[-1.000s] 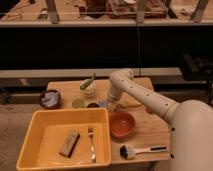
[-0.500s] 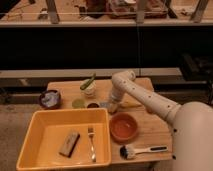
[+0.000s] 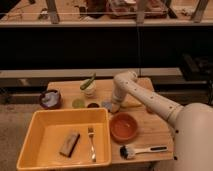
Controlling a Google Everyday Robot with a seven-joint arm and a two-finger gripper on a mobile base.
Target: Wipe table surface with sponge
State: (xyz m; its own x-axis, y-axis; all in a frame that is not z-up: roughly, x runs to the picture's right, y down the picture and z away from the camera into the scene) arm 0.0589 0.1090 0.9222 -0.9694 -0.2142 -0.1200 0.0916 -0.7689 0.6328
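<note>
A brownish rectangular sponge [image 3: 69,143] lies inside the yellow bin [image 3: 35,150] at the front left, next to a fork [image 3: 91,142]. My gripper [image 3: 112,106] is down at the wooden table [image 3: 150,127] near its middle, just past the bin's far right corner. It sits by a small pale bluish object that I cannot identify. The gripper is well apart from the sponge. The white arm [image 3: 142,97] reaches in from the right.
An orange bowl [image 3: 124,126] and a dish brush [image 3: 140,150] lie at the front right. A dark bowl with a cloth [image 3: 50,98], a white cup with a green item [image 3: 89,87] and two small round dishes [image 3: 85,104] stand at the back left.
The whole view has not shifted. The arm and gripper stay at about the same spot on the table; the sponge has not moved.
</note>
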